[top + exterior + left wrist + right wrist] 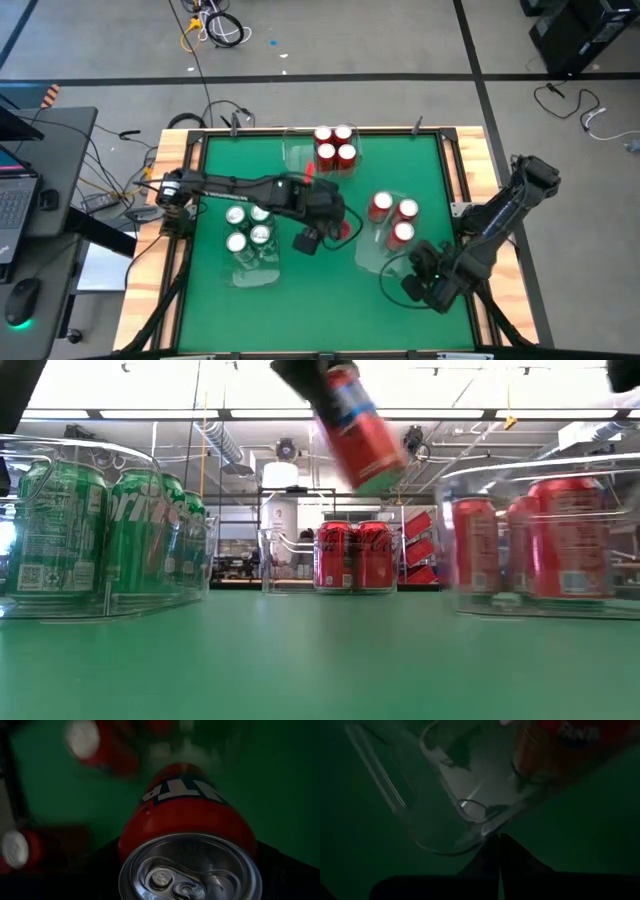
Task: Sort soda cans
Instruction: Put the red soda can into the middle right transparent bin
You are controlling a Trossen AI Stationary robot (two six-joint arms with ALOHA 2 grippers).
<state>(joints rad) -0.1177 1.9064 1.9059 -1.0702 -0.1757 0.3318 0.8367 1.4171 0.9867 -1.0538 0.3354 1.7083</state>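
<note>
The left gripper (335, 222) is clamped on a tilted red can (357, 430) with a silver top, held above the mat between the trays. The right gripper (420, 285), fingers closed, is moving beside the right tray (440, 815). Four green cans (247, 227) are counted left, three red cans (395, 218) right, four red cans (335, 146) farthest.

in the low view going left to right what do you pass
green cans in their clear tray → tilted red can held up in the air above the far pair of red cans → red cans in the right tray
</note>
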